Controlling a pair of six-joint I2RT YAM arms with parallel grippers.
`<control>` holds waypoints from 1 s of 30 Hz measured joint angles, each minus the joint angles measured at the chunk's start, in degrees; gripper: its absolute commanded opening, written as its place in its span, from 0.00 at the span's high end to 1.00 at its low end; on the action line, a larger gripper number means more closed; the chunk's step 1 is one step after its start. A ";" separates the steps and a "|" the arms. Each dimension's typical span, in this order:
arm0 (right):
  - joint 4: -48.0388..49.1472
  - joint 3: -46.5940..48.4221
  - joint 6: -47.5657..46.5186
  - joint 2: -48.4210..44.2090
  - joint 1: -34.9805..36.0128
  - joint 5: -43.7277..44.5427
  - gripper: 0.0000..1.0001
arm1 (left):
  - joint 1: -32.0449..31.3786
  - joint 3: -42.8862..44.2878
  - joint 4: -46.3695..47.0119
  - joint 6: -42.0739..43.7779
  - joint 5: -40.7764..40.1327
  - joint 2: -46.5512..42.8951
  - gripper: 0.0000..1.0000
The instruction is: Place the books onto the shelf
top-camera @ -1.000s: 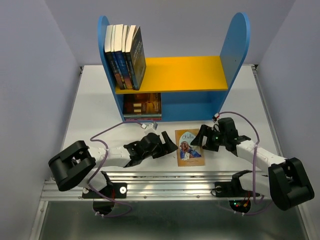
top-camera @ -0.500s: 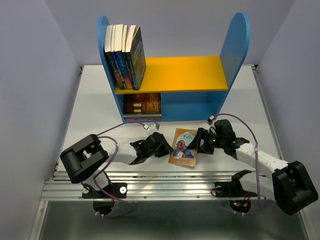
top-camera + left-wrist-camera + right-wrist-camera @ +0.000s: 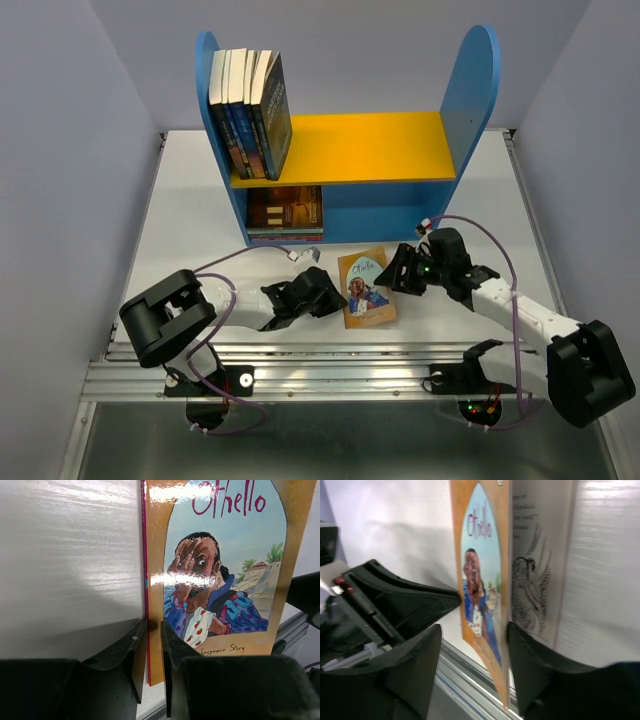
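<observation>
Left wrist: left claw point(image 3: 154, 630), low, pinches book point(image 3: 220, 580) spine.

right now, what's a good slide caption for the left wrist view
Left gripper clamped on the spine edge of the Othello paperback, on the white table.

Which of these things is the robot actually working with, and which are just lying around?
Part of the job:
- Othello book, between the left gripper and right gripper
- standing books
- stacked books
- shelf

Just there:
- purple cables
- metal rail
- table
</observation>
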 measured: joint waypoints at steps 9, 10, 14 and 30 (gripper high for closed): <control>0.13 -0.02 -0.13 4.59 -0.02 0.33 0.73 | -0.04 0.00 -0.42 0.00 -0.09 -0.17 0.72; 0.39 -0.02 -0.15 4.74 -0.02 0.02 0.76 | -0.04 0.00 -0.42 0.00 -0.09 -0.17 0.72; 1.22 -0.13 -0.09 4.83 -0.02 -0.48 0.99 | -0.04 0.00 -0.81 0.00 -0.11 -0.48 0.70; -1.44 0.90 -2.05 -6.84 0.00 -3.37 0.99 | -0.37 -4.46 -6.75 2.82 -5.77 -34.62 0.01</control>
